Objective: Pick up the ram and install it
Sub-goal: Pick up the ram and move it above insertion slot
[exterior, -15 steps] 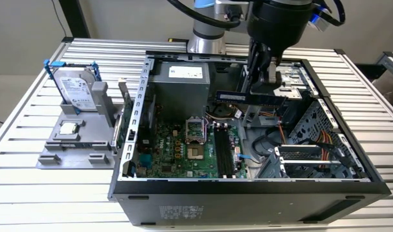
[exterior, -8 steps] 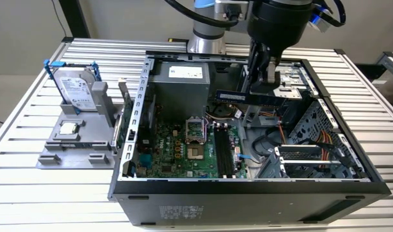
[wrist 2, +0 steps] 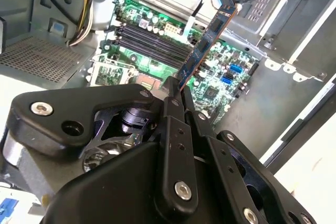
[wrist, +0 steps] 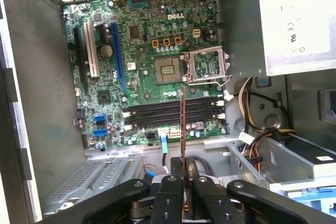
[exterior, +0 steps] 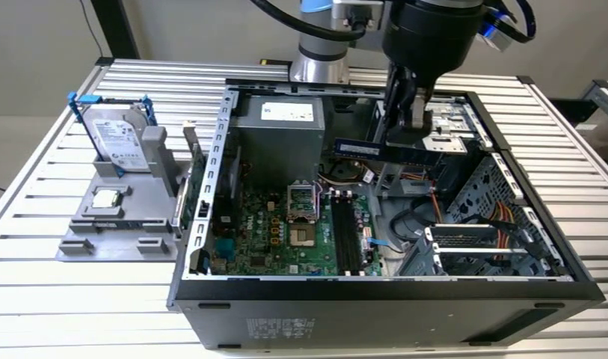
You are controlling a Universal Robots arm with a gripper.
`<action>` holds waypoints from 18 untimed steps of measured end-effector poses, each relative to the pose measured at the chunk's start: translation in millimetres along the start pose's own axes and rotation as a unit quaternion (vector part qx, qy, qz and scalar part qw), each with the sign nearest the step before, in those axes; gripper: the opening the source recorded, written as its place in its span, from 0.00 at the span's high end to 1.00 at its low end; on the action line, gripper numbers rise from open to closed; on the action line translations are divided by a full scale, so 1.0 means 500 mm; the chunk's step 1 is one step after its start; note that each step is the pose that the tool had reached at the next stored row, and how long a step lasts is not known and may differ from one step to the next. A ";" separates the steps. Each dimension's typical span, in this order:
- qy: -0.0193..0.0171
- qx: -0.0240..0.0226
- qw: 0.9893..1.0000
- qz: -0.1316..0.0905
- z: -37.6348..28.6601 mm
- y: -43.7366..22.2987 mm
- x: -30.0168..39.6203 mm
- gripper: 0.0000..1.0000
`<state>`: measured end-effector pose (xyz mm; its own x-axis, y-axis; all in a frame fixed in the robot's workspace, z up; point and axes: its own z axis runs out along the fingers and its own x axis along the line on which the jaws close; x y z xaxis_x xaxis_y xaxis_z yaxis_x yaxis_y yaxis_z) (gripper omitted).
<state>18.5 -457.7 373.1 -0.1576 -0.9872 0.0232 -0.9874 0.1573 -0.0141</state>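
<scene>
Pinching ram [wrist: 183,129] — edge-on, seemingly over slots [wrist: 157,109]

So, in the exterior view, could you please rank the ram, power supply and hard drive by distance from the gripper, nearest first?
1. The ram, held in the gripper.
2. The power supply, inside the case.
3. The hard drive, on the stand at the exterior view's left.

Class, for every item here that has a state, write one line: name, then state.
ram, gripped and raised, not yet seated.
end effector, shut on the ram.
computer case, side off, interior exposed.
memory slots, all empty.
processor socket, retention frame lifted open.
hard drive, standing on edge in the grey holder.
processor chip, lying flat on the grey holder.
</scene>
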 end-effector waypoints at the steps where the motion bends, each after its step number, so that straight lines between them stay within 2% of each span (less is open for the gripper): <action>1: 0.000 0.000 1.000 0.002 0.000 0.000 0.000 1.00; 18: 0.001 -0.001 0.999 0.037 0.000 0.000 0.000 1.00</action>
<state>18.5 -457.7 373.1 -0.2295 -0.9730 0.0232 -0.9733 0.2292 -0.0142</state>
